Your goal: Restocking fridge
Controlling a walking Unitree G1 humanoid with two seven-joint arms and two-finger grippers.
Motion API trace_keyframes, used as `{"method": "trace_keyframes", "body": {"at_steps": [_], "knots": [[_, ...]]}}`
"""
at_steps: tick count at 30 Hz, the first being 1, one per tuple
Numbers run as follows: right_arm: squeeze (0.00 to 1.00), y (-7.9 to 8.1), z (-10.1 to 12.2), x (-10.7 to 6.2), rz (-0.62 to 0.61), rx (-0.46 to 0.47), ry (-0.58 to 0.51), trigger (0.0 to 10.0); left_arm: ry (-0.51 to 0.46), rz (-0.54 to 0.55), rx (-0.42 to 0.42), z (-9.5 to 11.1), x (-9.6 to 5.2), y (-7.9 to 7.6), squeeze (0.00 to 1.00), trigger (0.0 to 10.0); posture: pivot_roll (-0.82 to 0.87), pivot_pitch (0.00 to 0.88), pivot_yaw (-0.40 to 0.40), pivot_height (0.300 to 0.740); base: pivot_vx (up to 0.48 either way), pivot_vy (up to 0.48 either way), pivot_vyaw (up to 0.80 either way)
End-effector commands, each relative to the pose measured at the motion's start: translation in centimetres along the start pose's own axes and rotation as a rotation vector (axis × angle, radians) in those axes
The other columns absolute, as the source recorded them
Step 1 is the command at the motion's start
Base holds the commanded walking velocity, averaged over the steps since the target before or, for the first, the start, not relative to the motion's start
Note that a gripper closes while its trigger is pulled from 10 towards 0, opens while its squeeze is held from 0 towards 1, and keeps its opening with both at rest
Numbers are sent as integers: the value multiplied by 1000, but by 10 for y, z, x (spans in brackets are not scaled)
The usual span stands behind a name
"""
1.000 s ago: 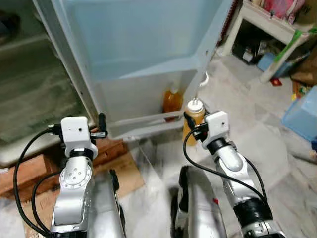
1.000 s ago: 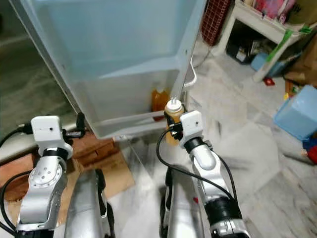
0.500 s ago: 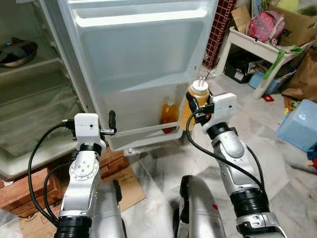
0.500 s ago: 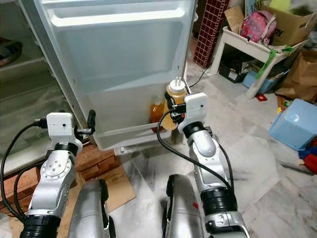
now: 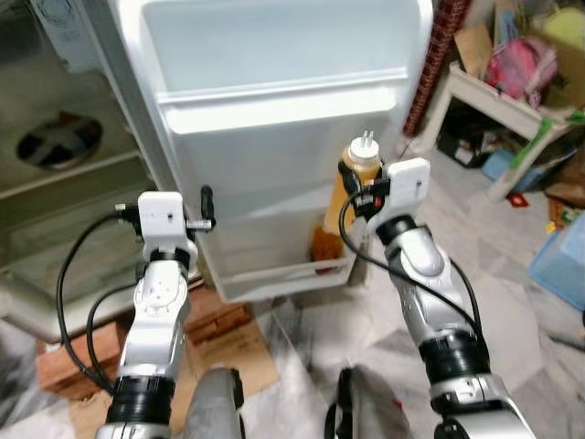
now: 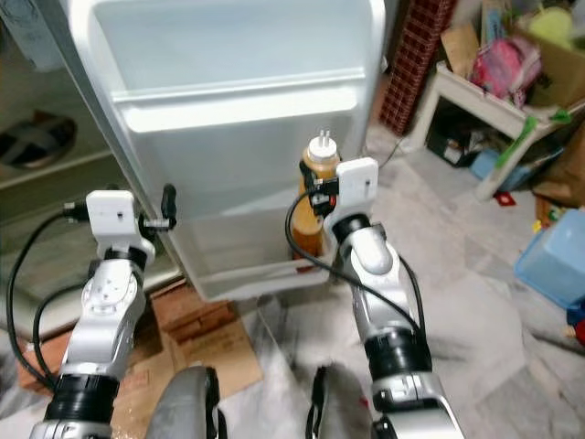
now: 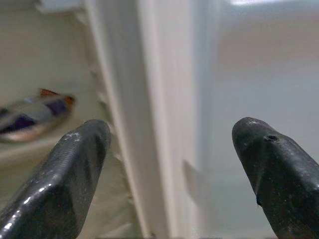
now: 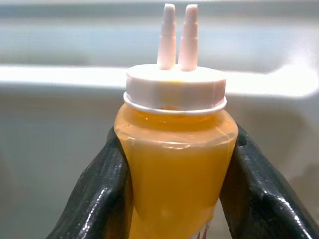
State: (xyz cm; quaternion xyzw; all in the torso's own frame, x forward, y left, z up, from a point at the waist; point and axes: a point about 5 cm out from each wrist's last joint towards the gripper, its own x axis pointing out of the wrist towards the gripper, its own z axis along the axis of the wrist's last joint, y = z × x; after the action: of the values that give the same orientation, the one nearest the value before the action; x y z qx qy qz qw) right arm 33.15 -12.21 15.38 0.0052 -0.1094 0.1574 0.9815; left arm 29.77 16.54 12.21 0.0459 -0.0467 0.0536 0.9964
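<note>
While your right claw (image 8: 174,199) is clamped on the orange squeeze bottle with a white twin-nozzle cap (image 8: 174,164), one black finger (image 8: 97,199) pressing each flank, that bottle stands upright in the air in front of the open white refrigerator door (image 5: 274,119). You can see it is filled with orange sauce almost up to the cap. It sits near the door's right edge, below the door's white upper shelf ledge (image 5: 283,91) and above the clear lower door bin (image 5: 283,274).

Look into that lower bin and you find one thing: a second bottle of amber liquid (image 5: 326,247), standing at the bin's right end, just under the held bottle. Whether the two touch cannot be told.

Your left claw (image 7: 174,164) is raised beside the door's left edge with its two black fingers (image 7: 65,174) wide apart and nothing between them. Through its wrist camera you look past the fingers at the white edge of the door, with the refrigerator's inside off to one side.

Inside the refrigerator, a round dark dish (image 5: 59,142) rests on a pale shelf (image 5: 82,169); what it holds is too blurred to tell.

Under the door, flat brown cardboard (image 5: 228,343) lies on the marbled floor. To your right stands a white low desk (image 5: 498,91) with a pink bag (image 5: 516,64) on it, and a light blue plastic box (image 5: 558,261) sits on the floor at the far right.
</note>
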Motion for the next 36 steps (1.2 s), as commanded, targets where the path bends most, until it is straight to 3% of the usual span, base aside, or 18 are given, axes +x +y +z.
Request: {"method": "trace_keyframes", "body": {"at_steps": [1,8,14,22,24,28,30,31,34,36], "knots": [[0,-5,6,0,-23,-2,-18,10000,40,37,19,-6,-4,6,0,10000,64,0,0,740,0,0,0],[0,-3,-10,-19,-38,19,48,10000,75,-3,31,-18,-17,6,0,10000,57,0,-10,740,0,0,0],[0,-4,-25,-54,-61,20,123,10000,88,18,23,-19,-25,10,0,10000,49,0,-16,740,0,0,0],[0,-8,-29,-72,-85,19,169,10000,94,17,-3,-21,-35,10,0,10000,39,0,-14,740,0,0,0],[0,-11,-29,-74,-102,13,189,10000,93,-29,-3,-16,-40,8,0,10000,34,0,-15,740,0,0,0],[0,-13,-28,-79,-109,-12,212,10000,129,-80,-45,-17,-57,11,0,10000,34,0,-20,740,0,0,0],[0,-17,-38,-99,-134,-133,279,10000,195,-103,-12,-31,-83,18,0,10000,38,6,-21,740,0,0,0],[0,-17,-41,-104,-132,-159,287,10000,207,-105,-11,-33,-87,19,0,10000,39,15,-20,740,0,0,0],[0,-18,-46,-115,-131,-74,335,10000,233,-120,-16,-37,-96,21,0,10000,39,22,-19,740,0,0,0],[0,-23,-45,-116,-157,-106,334,10000,239,-127,-21,-36,-99,21,0,10000,34,31,-19,740,0,0,0]]}}
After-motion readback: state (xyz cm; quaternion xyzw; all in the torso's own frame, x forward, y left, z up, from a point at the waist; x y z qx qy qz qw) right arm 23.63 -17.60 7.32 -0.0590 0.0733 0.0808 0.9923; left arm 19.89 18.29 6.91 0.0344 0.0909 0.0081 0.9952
